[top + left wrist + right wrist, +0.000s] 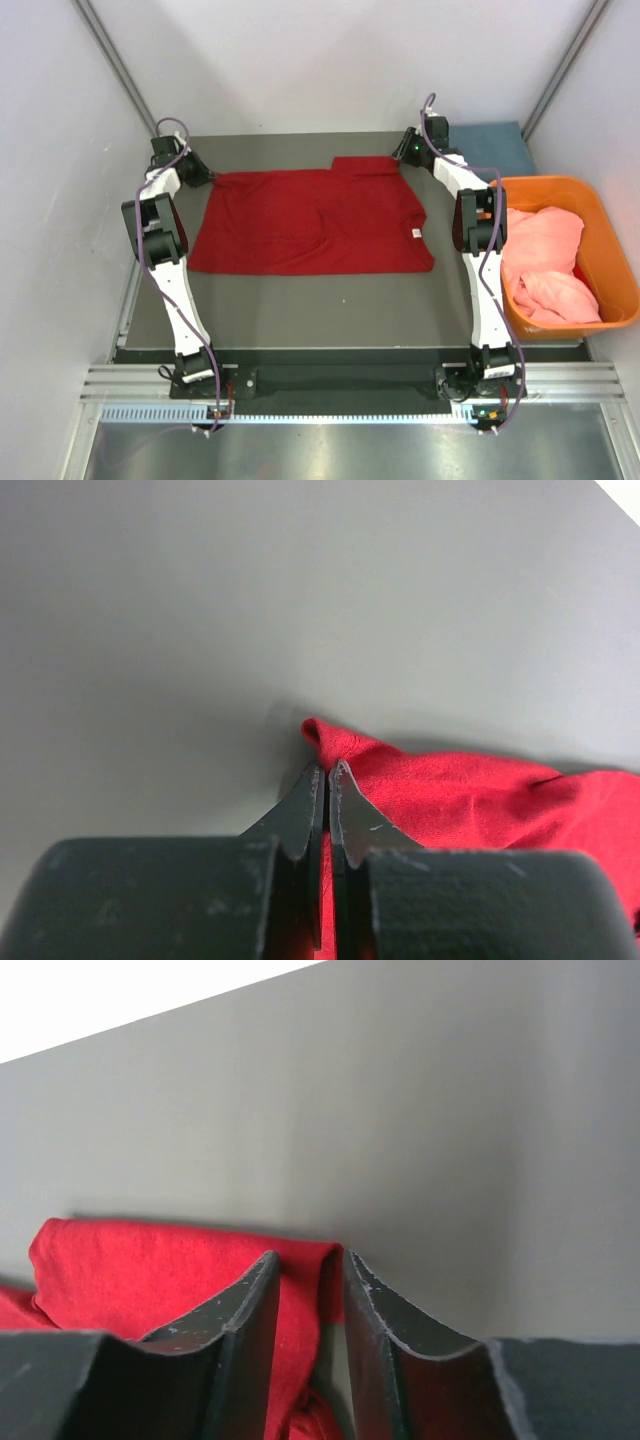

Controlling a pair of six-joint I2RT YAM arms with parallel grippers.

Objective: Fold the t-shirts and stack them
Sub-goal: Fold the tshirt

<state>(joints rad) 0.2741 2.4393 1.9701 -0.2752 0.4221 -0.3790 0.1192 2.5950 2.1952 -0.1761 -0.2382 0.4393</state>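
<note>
Dark grey table (330,300): a red shirt (310,220) spread flat, a blue shirt (495,145) at the far right corner.

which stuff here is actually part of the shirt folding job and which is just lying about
Part of the job:
- red t-shirt, spread on the table
- pink cloth, bunched up
- blue cloth, lying flat at the far right; likely another shirt

Just lying about:
- orange tub, which only holds the pink cloth
</note>
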